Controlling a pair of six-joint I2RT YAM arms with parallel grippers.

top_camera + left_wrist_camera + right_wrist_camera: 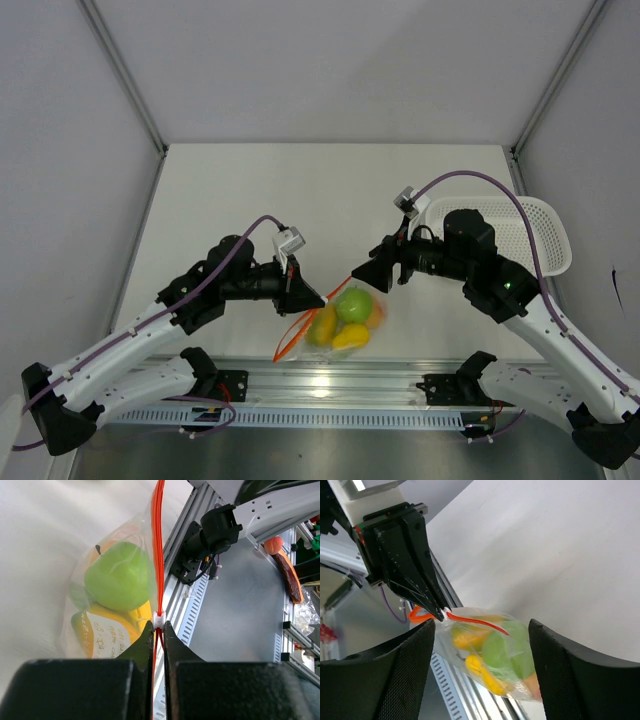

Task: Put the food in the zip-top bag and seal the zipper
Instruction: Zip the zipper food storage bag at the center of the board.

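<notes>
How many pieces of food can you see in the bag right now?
4 visible: green apple farthest back, yellow fruit left, another yellow fruit nearest, orange fruit right. More may be hidden.

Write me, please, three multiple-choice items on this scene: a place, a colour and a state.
1. Where is the white basket? A) beside the left arm B) at the table's right side C) under the bag
2. What colour is the zipper? A) blue B) black C) orange-red
3. How is the right gripper? A) open B) shut on the apple C) shut on the zipper
B: the top view shows it at far right. C: both wrist views show an orange-red strip. A: its fingers stand wide apart.
</notes>
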